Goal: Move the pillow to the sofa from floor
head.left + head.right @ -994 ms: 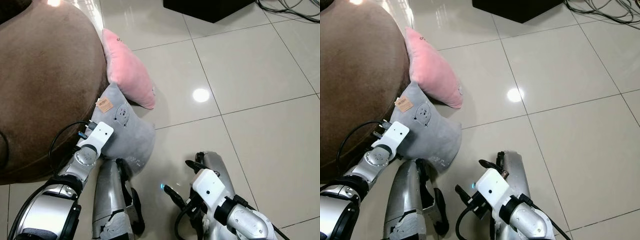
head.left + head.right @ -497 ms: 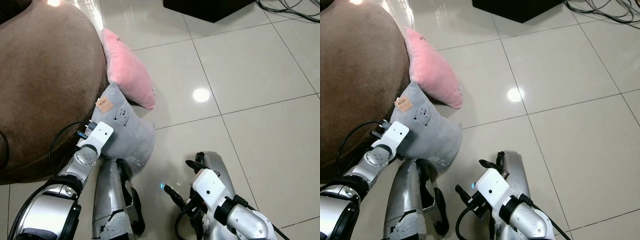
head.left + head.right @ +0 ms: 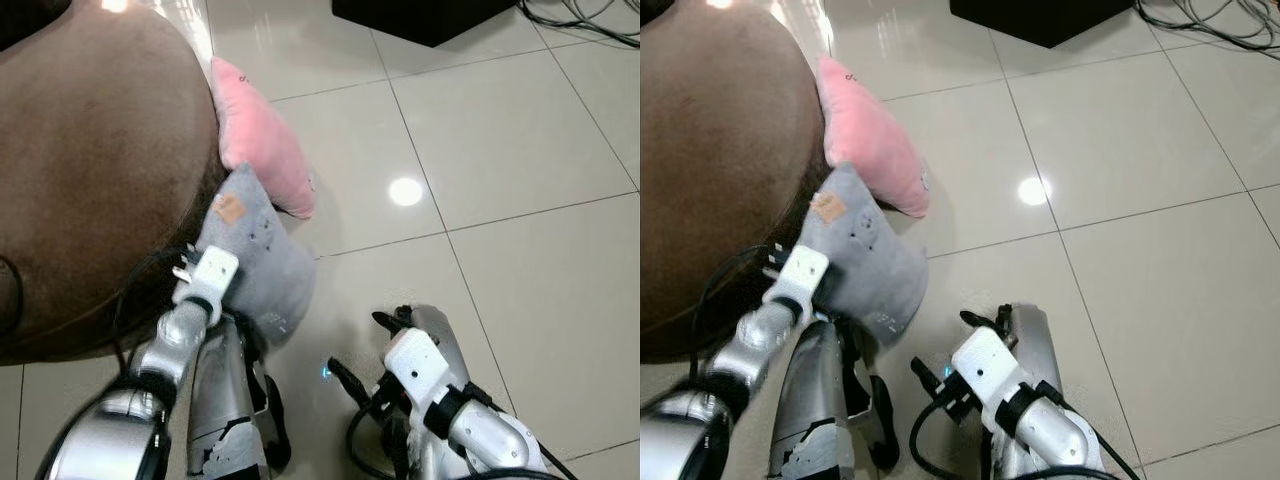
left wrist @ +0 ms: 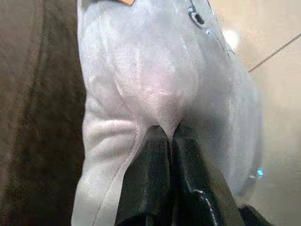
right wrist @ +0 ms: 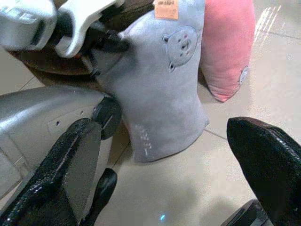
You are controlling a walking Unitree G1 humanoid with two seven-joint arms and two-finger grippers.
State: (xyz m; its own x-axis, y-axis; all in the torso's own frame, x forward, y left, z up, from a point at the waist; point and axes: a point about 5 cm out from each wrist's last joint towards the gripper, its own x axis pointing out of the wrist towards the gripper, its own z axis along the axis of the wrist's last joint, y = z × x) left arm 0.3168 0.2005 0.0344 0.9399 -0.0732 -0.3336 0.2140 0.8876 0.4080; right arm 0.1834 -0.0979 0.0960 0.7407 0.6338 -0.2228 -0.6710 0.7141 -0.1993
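A grey pillow (image 3: 262, 250) with a bear print and an orange tag stands tilted against the brown sofa (image 3: 95, 160), its lower edge near the floor. My left gripper (image 4: 171, 136) is shut on a fold of the grey pillow (image 4: 155, 80); the left arm (image 3: 200, 285) reaches it from below. A pink pillow (image 3: 262, 140) leans on the sofa just behind the grey one. My right gripper (image 5: 164, 155) hangs open low over the tiles, to the right of the grey pillow (image 5: 160, 89), with nothing between its fingers (image 5: 70, 169).
Glossy beige tiles (image 3: 500, 200) spread to the right. A black box (image 3: 430, 15) and cables (image 3: 580, 20) lie at the far edge. My own silver legs (image 3: 225, 400) stand below the pillow.
The grey pillow has been shifted a little by my left gripper. The right arm has hardly moved.
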